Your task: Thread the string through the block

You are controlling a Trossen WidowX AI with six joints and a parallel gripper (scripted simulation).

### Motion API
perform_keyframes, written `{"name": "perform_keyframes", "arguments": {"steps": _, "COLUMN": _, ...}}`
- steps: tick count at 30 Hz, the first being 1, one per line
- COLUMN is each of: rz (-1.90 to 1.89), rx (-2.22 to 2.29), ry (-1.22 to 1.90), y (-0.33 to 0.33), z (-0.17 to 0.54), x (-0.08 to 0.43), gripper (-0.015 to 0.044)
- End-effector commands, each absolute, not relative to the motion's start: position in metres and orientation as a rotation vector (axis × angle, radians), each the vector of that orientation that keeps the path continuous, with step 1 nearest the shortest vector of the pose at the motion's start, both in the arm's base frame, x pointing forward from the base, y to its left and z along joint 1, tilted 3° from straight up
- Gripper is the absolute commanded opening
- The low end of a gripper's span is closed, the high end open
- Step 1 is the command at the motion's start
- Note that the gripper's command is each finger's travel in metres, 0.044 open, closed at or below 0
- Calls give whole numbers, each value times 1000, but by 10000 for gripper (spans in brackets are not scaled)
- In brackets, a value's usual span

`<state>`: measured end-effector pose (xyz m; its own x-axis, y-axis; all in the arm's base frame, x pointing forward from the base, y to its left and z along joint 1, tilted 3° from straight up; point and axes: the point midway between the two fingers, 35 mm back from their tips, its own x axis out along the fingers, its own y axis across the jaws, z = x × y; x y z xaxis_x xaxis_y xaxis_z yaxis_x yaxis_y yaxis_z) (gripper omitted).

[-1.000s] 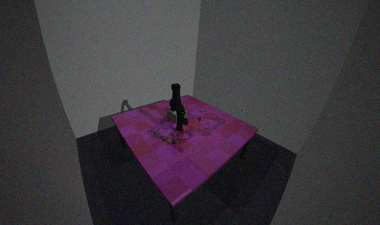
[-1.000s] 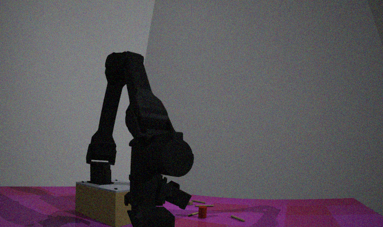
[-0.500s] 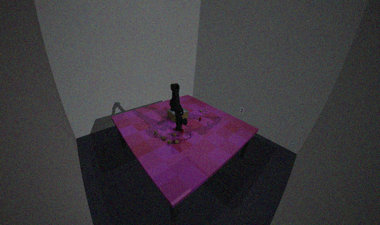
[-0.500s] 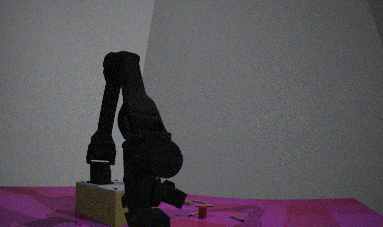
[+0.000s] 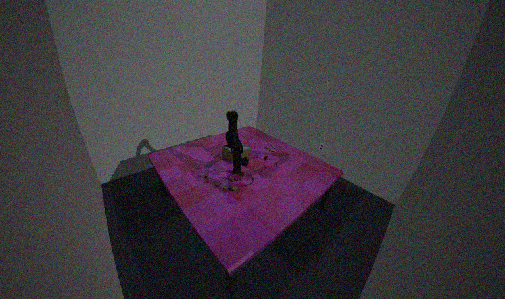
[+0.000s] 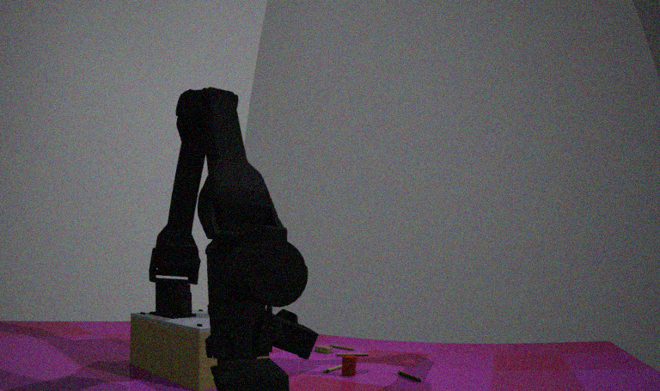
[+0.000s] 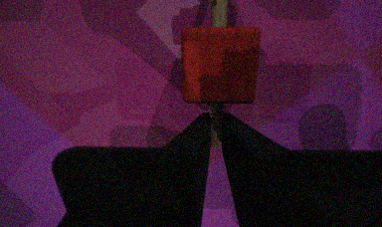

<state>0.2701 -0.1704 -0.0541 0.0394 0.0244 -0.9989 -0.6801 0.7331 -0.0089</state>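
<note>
The block with the hole is red (image 7: pixel 221 65) (image 5: pixel 242 173) and stands on the table. The wooden stick (image 7: pixel 219 8) runs through it, with its long part beyond the far side and a short end out at the near side. My gripper (image 7: pixel 216 118) is shut on that short end, its fingertips close to the block's near face. Whether they touch the block is not clear. The string (image 5: pixel 253 179) shows as a thin dark curve on the table beside the block. I cannot tell the button apart from the small round pieces nearby. In the exterior view the block and fingertips are not in view.
Several small yellowish pieces lie near the block, among them one piece (image 5: pixel 225 188) and another (image 5: pixel 234 188). A red cylinder (image 6: pixel 348 365) (image 5: pixel 265 157) stands farther off, with a dark stick (image 6: pixel 409 376) and several thin sticks around it. The arm's base stands on a wooden box (image 6: pixel 165 351).
</note>
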Motion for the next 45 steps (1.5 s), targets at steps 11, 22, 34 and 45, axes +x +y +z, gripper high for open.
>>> {"name": "perform_keyframes", "arguments": {"steps": 11, "rz": 592, "rx": -571, "ry": 1443, "y": -184, "z": -51, "x": 255, "gripper": 0}}
{"name": "perform_keyframes", "arguments": {"steps": 22, "rz": 595, "rx": -569, "ry": 1446, "y": -196, "z": -50, "x": 243, "gripper": 0}}
{"name": "perform_keyframes", "arguments": {"steps": 34, "rz": 581, "rx": -554, "ry": 1453, "y": -207, "z": -50, "x": 230, "gripper": 0}}
{"name": "perform_keyframes", "arguments": {"steps": 45, "rz": 556, "rx": -528, "ry": 1461, "y": -217, "z": -50, "x": 218, "gripper": 0}}
